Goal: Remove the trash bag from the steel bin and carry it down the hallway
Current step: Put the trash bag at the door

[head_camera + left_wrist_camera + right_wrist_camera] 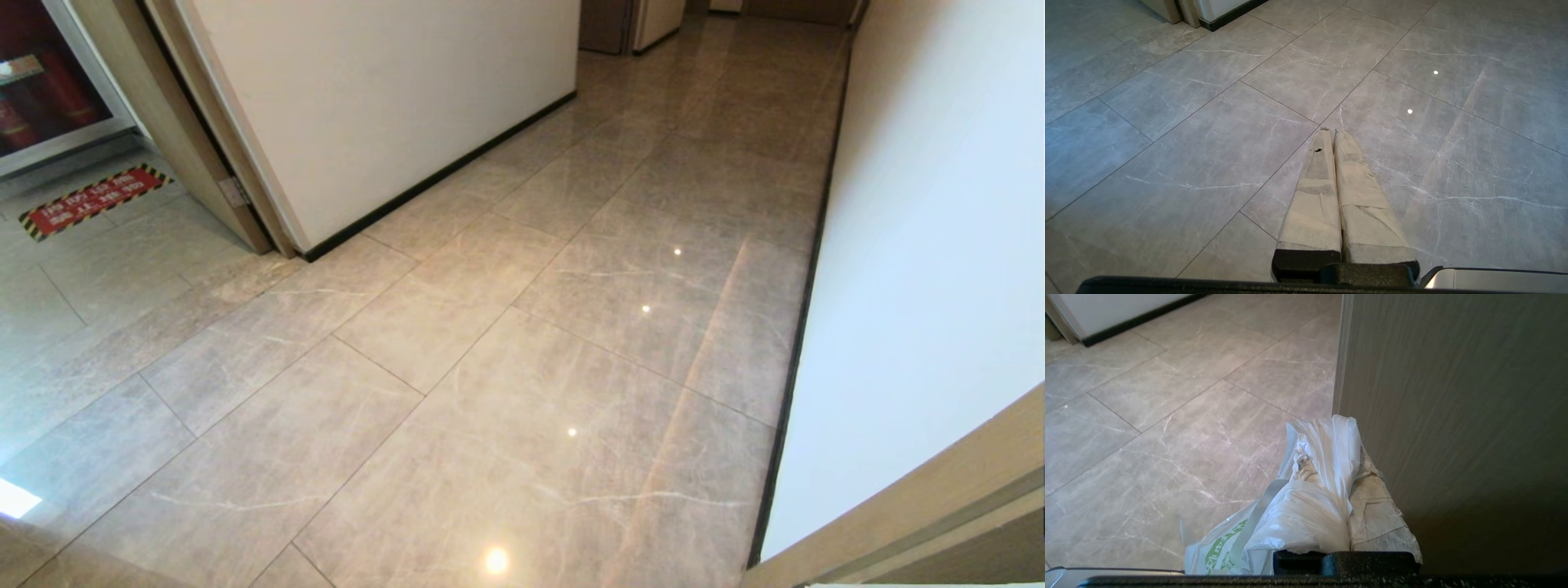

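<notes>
In the right wrist view my right gripper is shut on the trash bag, thin white plastic with green print that drapes over one finger and hangs below it. The gripper sits close beside a brown wood-grain door panel. My left gripper is shut with its tape-wrapped fingers pressed together and nothing between them, pointing at the tiled floor. The hallway of glossy beige-grey tiles runs ahead in the head view. Neither arm shows in the head view. The steel bin is out of view.
A white wall with black baseboard lines the right side. A white wall corner juts in at the left, with a wooden door frame and a red floor sticker beyond it. A wooden panel edge stands near right.
</notes>
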